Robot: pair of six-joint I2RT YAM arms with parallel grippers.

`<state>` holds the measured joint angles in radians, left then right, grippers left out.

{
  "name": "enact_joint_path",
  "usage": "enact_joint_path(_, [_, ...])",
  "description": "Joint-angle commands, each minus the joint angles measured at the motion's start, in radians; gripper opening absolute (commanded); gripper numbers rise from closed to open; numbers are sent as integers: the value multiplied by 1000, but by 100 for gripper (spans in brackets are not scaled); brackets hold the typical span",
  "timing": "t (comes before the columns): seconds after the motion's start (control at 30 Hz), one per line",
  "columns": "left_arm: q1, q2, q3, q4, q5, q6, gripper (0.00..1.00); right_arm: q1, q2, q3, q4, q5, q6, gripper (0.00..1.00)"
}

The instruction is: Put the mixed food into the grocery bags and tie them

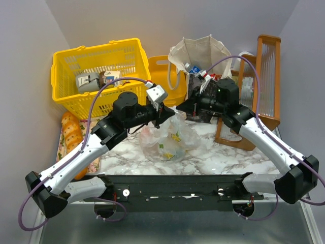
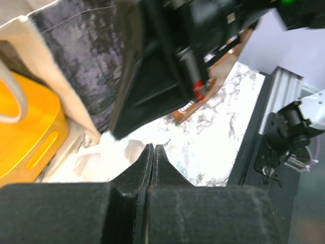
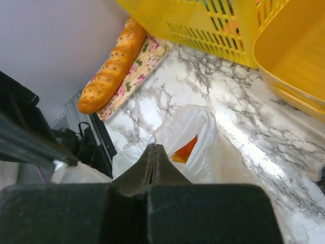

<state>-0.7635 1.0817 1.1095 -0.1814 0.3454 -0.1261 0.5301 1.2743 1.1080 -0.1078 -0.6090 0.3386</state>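
**Clerk:** Far left?

**Checker:** One bread loaf (image 3: 109,71) on a floral mat (image 3: 139,66). Behind it was a yellow mesh basket (image 1: 96,71) holding cartons (image 1: 89,81). None of it was task stock.

**Clerk:** Left gripper?

**Checker:** Left gripper (image 2: 153,147): fingers pressed flat together, nothing visible between them. It hung above the bag's left side.

**Clerk:** The bag?

**Checker:** One thin white plastic bag (image 1: 167,140), slumped mid-table on the marble tabletop (image 1: 228,157), mouth loose and untied. An orange (image 3: 185,150) showed through the film.

**Clerk:** Right gripper?

**Checker:** Right gripper (image 3: 154,147): fingers clenched, tips at the bag's top. Could not tell whether any film was caught.

**Clerk:** Further right?

**Checker:** A yellow tub (image 1: 162,76), then the canvas tote (image 1: 200,53), upright and open, with groceries (image 1: 203,75) at its mouth. Last, a wooden rack (image 1: 268,76).

**Clerk:** Step in hand?

**Checker:** Judged as tying the plastic bag. Next, each gripper needed a sure hold on one handle, then a cross-over.

**Clerk:** Obstructions?

**Checker:** The two wrists crowded each other over the bag, and the tote stood just behind.
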Motion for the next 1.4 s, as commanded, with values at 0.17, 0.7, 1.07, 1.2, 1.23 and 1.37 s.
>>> enact_joint_path(0.17, [9,1,-43,-30,-190,-15,0,-1,-127,4,-23,43,-13,1])
enact_joint_path(0.7, [20,-52,-112,11,-433,-60,13,-1,-121,-34,-23,49,-19,1])
enact_joint_path(1.07, [21,-48,-36,-65,-71,170,99,-1,-112,-19,-18,9,-23,1])
enact_joint_path(1.2, [21,13,26,-156,-63,235,99,-1,-115,-20,-13,-3,-23,1])
enact_joint_path(1.23, [20,41,36,-164,-65,240,99,-1,-115,-20,-15,-5,-24,1])
enact_joint_path(1.37, [24,101,78,-214,-22,266,99,-1,-119,-20,-10,-17,-27,1])
